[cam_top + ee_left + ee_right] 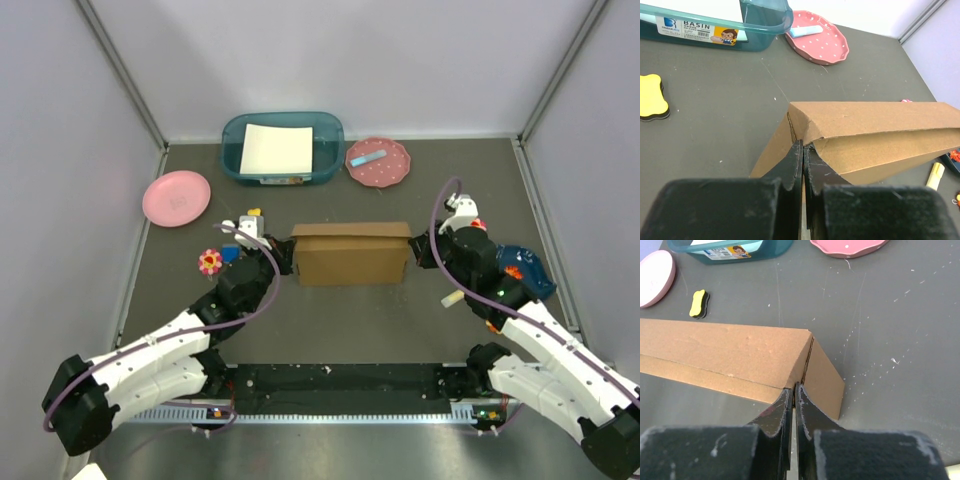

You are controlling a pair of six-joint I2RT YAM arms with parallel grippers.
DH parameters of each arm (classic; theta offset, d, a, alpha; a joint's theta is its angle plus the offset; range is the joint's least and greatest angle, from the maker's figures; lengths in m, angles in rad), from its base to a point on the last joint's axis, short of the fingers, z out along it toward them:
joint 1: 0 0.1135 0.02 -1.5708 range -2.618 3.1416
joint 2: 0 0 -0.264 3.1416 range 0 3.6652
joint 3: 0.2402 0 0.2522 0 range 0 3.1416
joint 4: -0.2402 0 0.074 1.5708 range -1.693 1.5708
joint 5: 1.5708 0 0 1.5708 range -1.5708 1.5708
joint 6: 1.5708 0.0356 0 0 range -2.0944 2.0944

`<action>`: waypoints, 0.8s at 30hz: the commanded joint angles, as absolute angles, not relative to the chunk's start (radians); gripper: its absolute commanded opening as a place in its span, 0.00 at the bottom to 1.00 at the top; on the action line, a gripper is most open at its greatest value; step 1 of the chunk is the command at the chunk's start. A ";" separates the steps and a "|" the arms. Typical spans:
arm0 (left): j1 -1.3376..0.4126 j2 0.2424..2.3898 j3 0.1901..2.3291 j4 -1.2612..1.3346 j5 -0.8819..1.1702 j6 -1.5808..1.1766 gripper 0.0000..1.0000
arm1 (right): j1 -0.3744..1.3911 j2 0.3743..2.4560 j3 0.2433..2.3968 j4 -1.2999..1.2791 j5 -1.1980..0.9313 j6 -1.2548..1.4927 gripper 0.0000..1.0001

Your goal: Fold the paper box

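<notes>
The paper box (352,255) is a brown cardboard mailer, folded up with its lid down, lying mid-table. My left gripper (288,256) is at its left end. In the left wrist view the fingers (803,145) are shut at the box's (875,120) corner seam, with a thin tan strip between them. My right gripper (414,250) is at the box's right end. In the right wrist view it (793,387) is shut at the end seam of the box (725,347), with only a narrow gap between the fingers.
A teal bin (282,148) holding a white sheet stands at the back. A dotted pink plate (378,163) is to its right and a plain pink plate (176,197) at the left. A yellow sponge (650,97), a flower toy (209,262), a blue object (525,265) and a yellow marker (453,298) lie around.
</notes>
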State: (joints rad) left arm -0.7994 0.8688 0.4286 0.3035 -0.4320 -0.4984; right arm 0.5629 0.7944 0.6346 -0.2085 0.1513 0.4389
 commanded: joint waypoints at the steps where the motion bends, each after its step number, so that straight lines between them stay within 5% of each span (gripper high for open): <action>1: -0.811 0.913 0.399 0.063 -0.374 -0.500 0.00 | 0.572 0.815 0.600 -0.336 0.173 0.460 0.00; 9: -0.810 0.813 0.483 -0.021 -0.434 -0.465 0.24 | 0.572 0.836 0.640 -0.354 0.175 0.459 0.00; 24: -0.807 0.828 0.581 -0.015 -0.433 -0.443 0.28 | 0.572 0.845 0.658 -0.359 0.170 0.456 0.00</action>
State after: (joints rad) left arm -0.8078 0.8108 0.5339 0.0284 -0.4274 -0.4728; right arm 0.5629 0.8127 0.6521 -0.2237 0.1566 0.4549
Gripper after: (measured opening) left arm 0.276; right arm 0.006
